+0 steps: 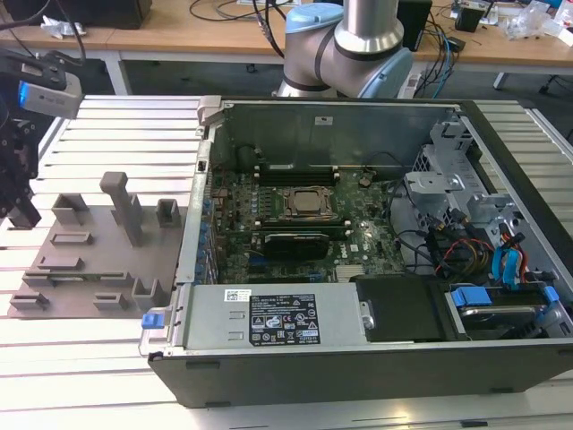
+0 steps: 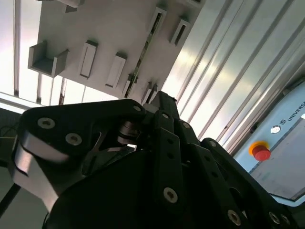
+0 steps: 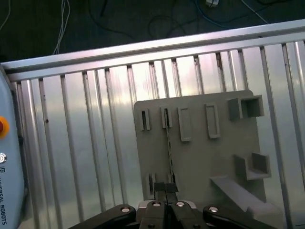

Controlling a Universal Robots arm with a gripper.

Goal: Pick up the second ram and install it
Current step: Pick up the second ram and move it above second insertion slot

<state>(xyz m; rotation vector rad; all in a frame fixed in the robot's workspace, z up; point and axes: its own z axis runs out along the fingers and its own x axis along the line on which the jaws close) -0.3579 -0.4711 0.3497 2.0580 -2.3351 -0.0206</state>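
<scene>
In first wrist view, second ram [image 3: 168,148] in holder [image 3: 214,162]; exterior view, PC [image 1: 376,381].

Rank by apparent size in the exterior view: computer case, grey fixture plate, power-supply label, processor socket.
1. computer case
2. grey fixture plate
3. power-supply label
4. processor socket
</scene>
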